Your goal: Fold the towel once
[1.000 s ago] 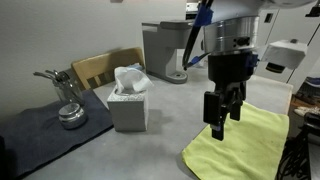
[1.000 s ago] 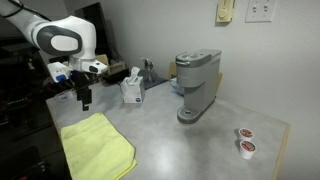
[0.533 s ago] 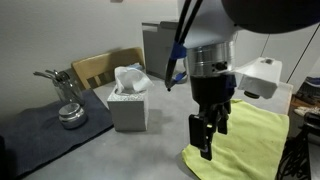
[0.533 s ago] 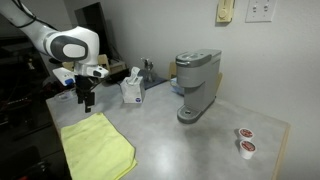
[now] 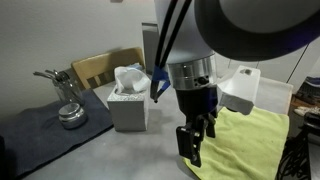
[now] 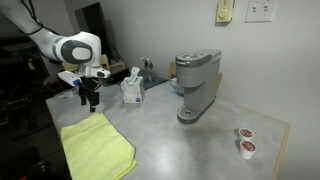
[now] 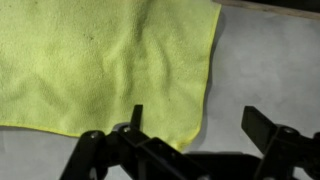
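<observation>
A yellow-green towel (image 5: 250,140) lies flat on the grey table; it also shows in an exterior view (image 6: 95,148) and fills the upper left of the wrist view (image 7: 100,60). My gripper (image 5: 193,143) hangs just above the towel's corner nearest the tissue box, also seen in an exterior view (image 6: 89,100). In the wrist view the gripper (image 7: 200,125) is open and empty. One finger is over the towel's corner (image 7: 190,125), the other over bare table.
A white tissue box (image 5: 128,100) stands close beside the arm. A jar of utensils and a small metal canister sit on a dark mat. A coffee machine (image 6: 197,85) stands mid-table, with two small pods (image 6: 244,140) to its right. A wooden chair stands at the wall.
The gripper has moved down and toward the towel's corner near the tissue box. The towel has not moved.
</observation>
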